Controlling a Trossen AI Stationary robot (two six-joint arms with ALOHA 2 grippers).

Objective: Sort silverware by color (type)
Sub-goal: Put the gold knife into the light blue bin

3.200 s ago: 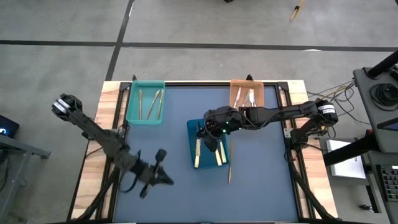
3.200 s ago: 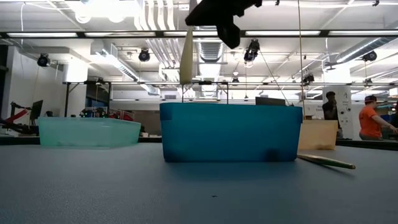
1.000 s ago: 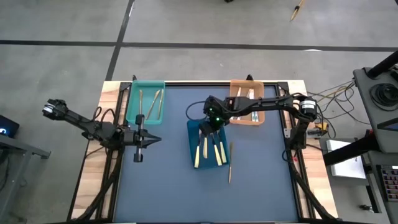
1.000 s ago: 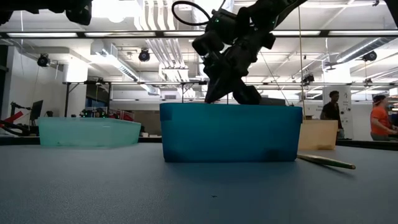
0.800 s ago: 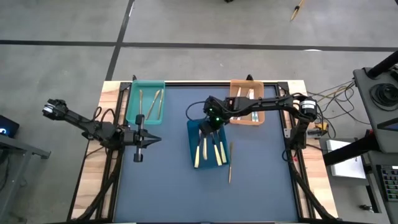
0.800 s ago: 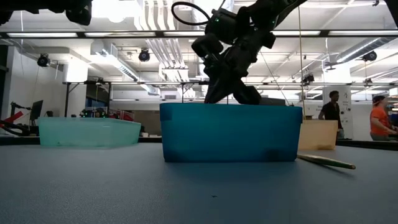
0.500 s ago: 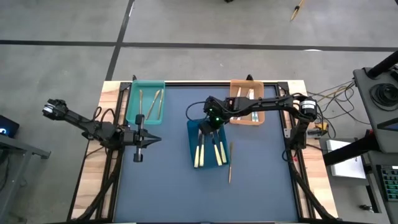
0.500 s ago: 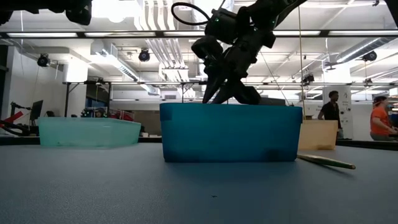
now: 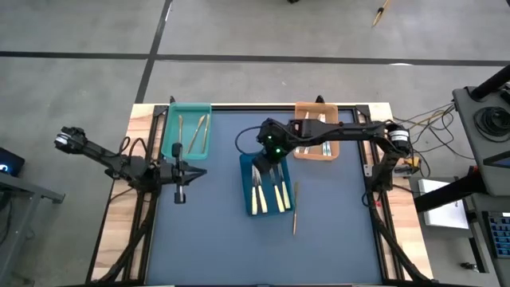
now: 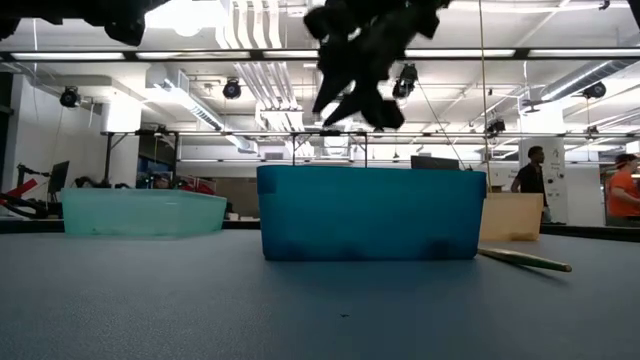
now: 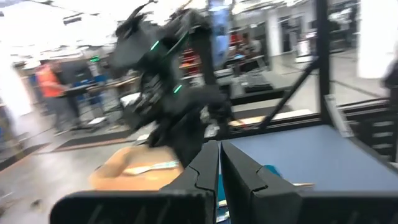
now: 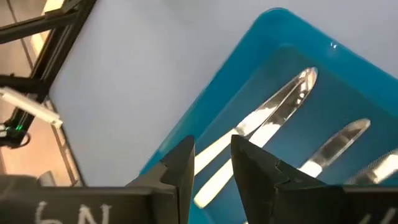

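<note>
Below my right gripper (image 12: 211, 163), whose fingers stand slightly apart and hold nothing, cream-handled utensils (image 12: 261, 127) lie in the blue tray (image 9: 265, 185), clear of the tips. One gold-tan utensil (image 9: 295, 209) lies loose on the table (image 9: 215, 239), off to the side of those fingers beyond the tray wall. Left gripper (image 9: 180, 172) waits with fingers pressed together beside the teal tray (image 9: 186, 131), which holds more utensils.

Blue tray (image 9: 248, 194), teal tray (image 9: 169, 135), orange tray (image 9: 300, 127); cream-handled silverware (image 9: 269, 196); dark blue table (image 9: 215, 239)
</note>
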